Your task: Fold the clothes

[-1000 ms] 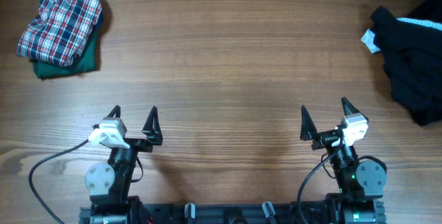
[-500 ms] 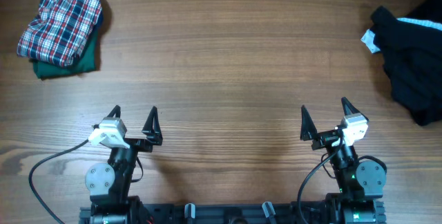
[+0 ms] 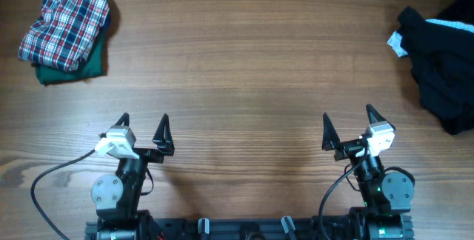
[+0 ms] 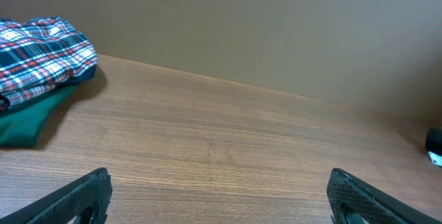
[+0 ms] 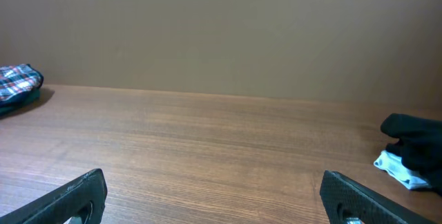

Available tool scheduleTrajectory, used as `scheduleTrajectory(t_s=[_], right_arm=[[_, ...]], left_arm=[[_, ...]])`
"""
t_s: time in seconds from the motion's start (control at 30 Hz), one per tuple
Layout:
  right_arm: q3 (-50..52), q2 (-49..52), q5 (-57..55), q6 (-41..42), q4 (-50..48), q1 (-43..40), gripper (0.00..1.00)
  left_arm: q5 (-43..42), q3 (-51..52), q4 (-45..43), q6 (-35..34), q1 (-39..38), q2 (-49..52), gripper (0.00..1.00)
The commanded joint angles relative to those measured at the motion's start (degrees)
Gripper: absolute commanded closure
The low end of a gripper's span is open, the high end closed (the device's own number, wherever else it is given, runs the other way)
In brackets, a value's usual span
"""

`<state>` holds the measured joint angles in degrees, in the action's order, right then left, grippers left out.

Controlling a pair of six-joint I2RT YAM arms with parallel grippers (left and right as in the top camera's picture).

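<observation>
Still spread, left gripper (image 3: 143, 117), right gripper (image 3: 346, 112), unmoved

Nothing legible (the white patch (image 3: 395, 44), perhaps a tag, looks blank).

Finding: a robotics lab test bench. A wood-grain table (image 3: 237, 70) is set against a plain beige wall (image 4: 276, 23). A left arm (image 3: 122, 181) and a right arm (image 3: 378, 177) are mounted on a black rail (image 3: 244, 229) at the near edge, with a cable (image 3: 52, 177) left exposed. Clothes are kept as test pieces at the far corners: a plaid and green heap (image 3: 67, 25) and a black heap (image 3: 444, 70).
</observation>
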<state>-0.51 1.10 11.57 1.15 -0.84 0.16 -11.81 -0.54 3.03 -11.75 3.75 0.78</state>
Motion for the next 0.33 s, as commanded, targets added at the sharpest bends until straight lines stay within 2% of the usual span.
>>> scheduleTrajectory(t_s=[0.0,0.3], right_arm=[[0.2,-0.8,0.9,-1.0,-0.2,-0.5,0.0],[0.2,-0.8,0.9,-1.0,-0.2,-0.5,0.01]], left_arm=[[0.3,0.2,0.3,-0.7,-0.3,-0.6,0.0],[0.3,0.2,0.3,-0.7,-0.3,-0.6,0.0]])
